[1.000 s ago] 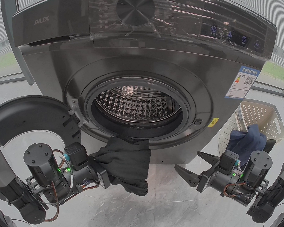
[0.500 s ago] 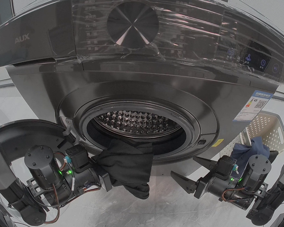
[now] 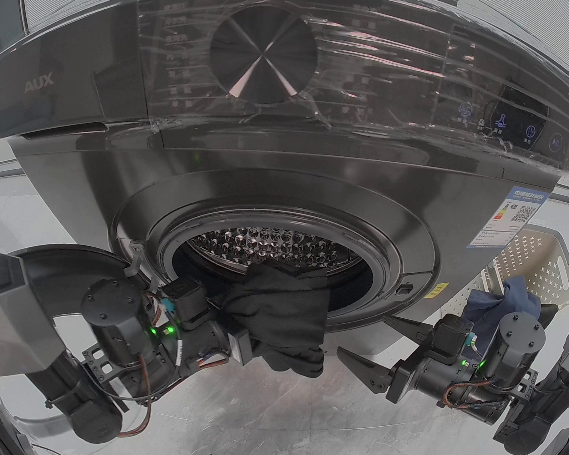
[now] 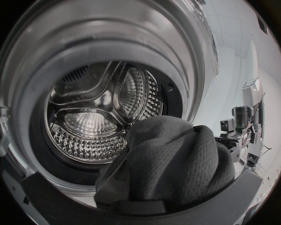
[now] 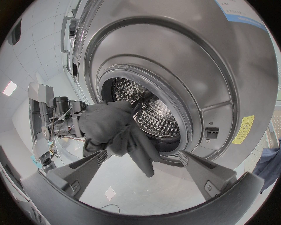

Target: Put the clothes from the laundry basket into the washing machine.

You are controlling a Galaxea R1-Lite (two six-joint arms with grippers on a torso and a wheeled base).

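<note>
Black garment (image 3: 281, 312): matte, near-black, with a fine dimpled knit, crumpled into a loose bundle of rounded folds. Gripped by the left jaws, clenched on it with their tips buried in the cloth. Upper folds pressed against the lower rim of the washer (image 3: 361, 197) opening, the topmost fold just at the mouth of the drum (image 3: 271, 246). Lower part drooping in a long narrow tail below the rim, clear of the floor (image 3: 276, 419).

Drum of shiny steel, studded with small bumps, with raised paddles along its wall. Door (image 3: 57, 265) swung wide open at the washer's left side, behind the left arm.

Right jaws released, spread wide and empty, low in front of the washer's lower right corner, well apart from the black garment.

Basket (image 3: 546, 261): pale, perforated, on the floor just beside the washer's right side. Blue garment (image 3: 507, 297) heaped at the basket's near rim, partly hidden behind the right arm. Cannot tell how much more cloth lies under it.
</note>
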